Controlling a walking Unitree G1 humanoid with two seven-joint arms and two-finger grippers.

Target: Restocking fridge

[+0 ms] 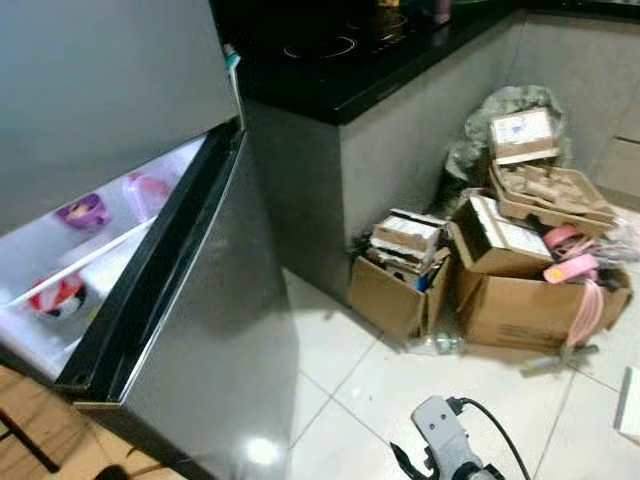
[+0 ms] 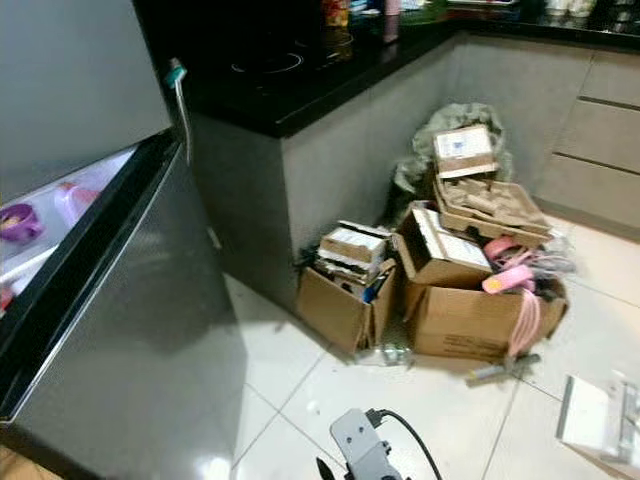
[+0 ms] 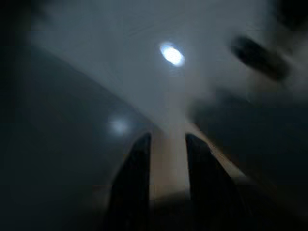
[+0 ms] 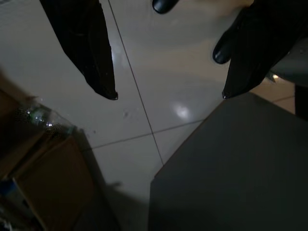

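The silver fridge (image 1: pixel 100 80) stands at the left with a door (image 1: pixel 210 340) swung out toward me. Its lit white shelves (image 1: pixel 90 262) hold a purple cup (image 1: pixel 82 212), a pink container (image 1: pixel 147 190) and a red-and-white item (image 1: pixel 58 296). My right arm's wrist (image 1: pixel 445 450) hangs low in front of the door. In the right wrist view my right gripper (image 4: pixel 168 96) is open and holds nothing, above the tiled floor (image 4: pixel 144 57) beside the door's grey corner (image 4: pixel 231 168). My left gripper (image 3: pixel 168 139) hangs in a dark, blurred spot.
A black counter with a cooktop (image 1: pixel 330 60) runs behind the fridge. Several open cardboard boxes (image 1: pixel 490 290) full of packaging and pink items crowd the floor at its base, with a plastic bottle (image 1: pixel 435 345) in front. A white object (image 2: pixel 600 420) lies at the far right.
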